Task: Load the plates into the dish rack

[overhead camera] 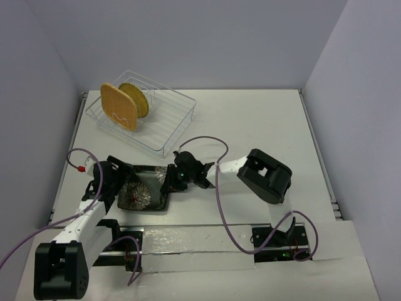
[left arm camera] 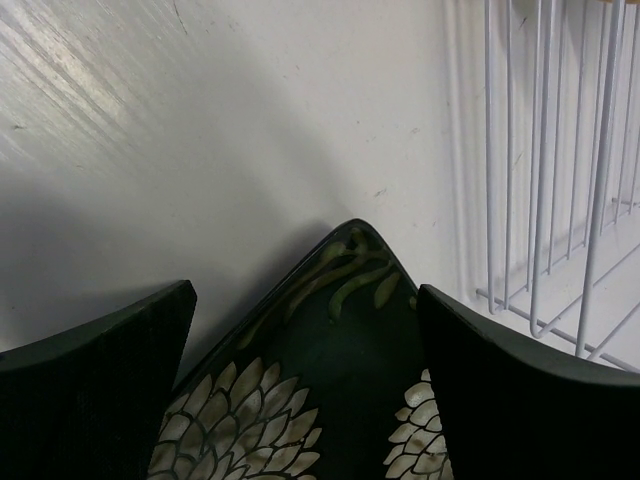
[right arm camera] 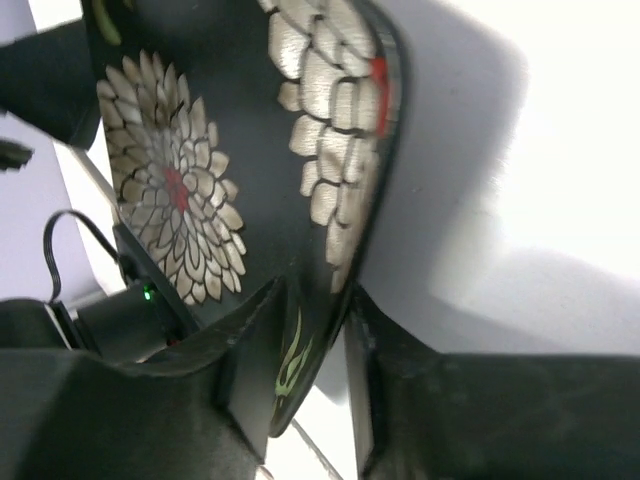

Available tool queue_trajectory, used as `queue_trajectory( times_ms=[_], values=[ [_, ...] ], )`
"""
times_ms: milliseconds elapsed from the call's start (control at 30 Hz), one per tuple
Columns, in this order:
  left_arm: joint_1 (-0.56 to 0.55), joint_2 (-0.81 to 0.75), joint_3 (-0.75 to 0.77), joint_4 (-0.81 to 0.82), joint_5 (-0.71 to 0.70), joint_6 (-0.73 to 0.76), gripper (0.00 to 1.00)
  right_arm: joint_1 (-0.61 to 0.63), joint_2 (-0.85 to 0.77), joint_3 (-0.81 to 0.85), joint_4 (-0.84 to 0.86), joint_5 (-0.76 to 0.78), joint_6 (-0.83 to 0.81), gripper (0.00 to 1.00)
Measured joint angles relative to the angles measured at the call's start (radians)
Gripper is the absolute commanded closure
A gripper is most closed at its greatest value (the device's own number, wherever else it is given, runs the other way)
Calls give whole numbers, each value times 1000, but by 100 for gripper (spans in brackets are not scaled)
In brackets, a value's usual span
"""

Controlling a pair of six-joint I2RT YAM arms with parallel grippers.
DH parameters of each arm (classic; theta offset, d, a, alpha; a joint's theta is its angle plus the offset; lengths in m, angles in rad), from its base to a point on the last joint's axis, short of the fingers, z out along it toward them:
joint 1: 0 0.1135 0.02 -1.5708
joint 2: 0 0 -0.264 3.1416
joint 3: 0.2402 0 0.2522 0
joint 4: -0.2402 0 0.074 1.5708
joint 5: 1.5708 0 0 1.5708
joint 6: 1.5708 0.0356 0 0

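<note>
A white table (overhead camera: 250,125) closed in by pale walls (overhead camera: 188,37) fills the top view. At its far left sits the dish rack (overhead camera: 169,122), set askew to the table's edges. In the rack's left end we see two plates standing on edge side by side. The orange plate (overhead camera: 119,106) turns its broad face toward the arms, and the yellow plate (overhead camera: 136,100) stands just behind it. The black plate (overhead camera: 143,191) lies on the table near the arms, face up, its sides roughly square to the table's edges. The left gripper (overhead camera: 114,182) is at its left edge and the right gripper (overhead camera: 170,182) at its right edge.

In the left wrist view we look across the bare table toward the rack's wires on the right. The left claw is released, its fingers (left arm camera: 95,390) spread wide. One corner of the flowered plate lies between them and points away from the wrist, and we see no contact with either finger.

In the right wrist view the plate's rim runs from the bottom upward, with its white flowers turned to the left. The right claw's fingers (right arm camera: 245,375) straddle that rim, one on each face and very close to it. We cannot tell whether they are pressing it.
</note>
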Motion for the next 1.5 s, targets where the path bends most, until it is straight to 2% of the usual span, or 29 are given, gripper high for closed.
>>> queue_trajectory(
  times_ms=[100, 200, 333, 467, 667, 900, 1033, 1233, 1367, 1500],
  values=[
    [-5, -10, -2, -3, -7, 0, 1, 3, -1, -15, 27, 22, 24, 79],
    [-6, -29, -9, -9, -17, 9, 1, 13, -1, -20, 36, 64, 47, 100],
    [-6, -78, -16, -48, -42, 38, 1, 23, -17, -18, 54, 118, 45, 100],
    [-10, -148, 2, -142, -30, 62, 1, 58, -73, -4, -5, 215, -75, 100],
    [-40, -276, 132, -279, 40, 89, 1, 93, -223, 59, -187, 413, -408, 100],
    [-68, -301, 369, -255, 174, 136, 1, 70, -372, 135, -397, 562, -804, 100],
    [-109, -273, 438, -223, 264, 192, 1, 16, -450, 137, -484, 543, -967, 100],
    [-188, -150, 572, -185, 355, 320, 1, -98, -492, 194, -572, 419, -1150, 100],
    [-263, -27, 674, -166, 432, 442, 1, -165, -493, 261, -644, 319, -1237, 100],
    [-325, 49, 712, -135, 579, 627, 1, -228, -494, 318, -690, 206, -1269, 100]
  ],
)
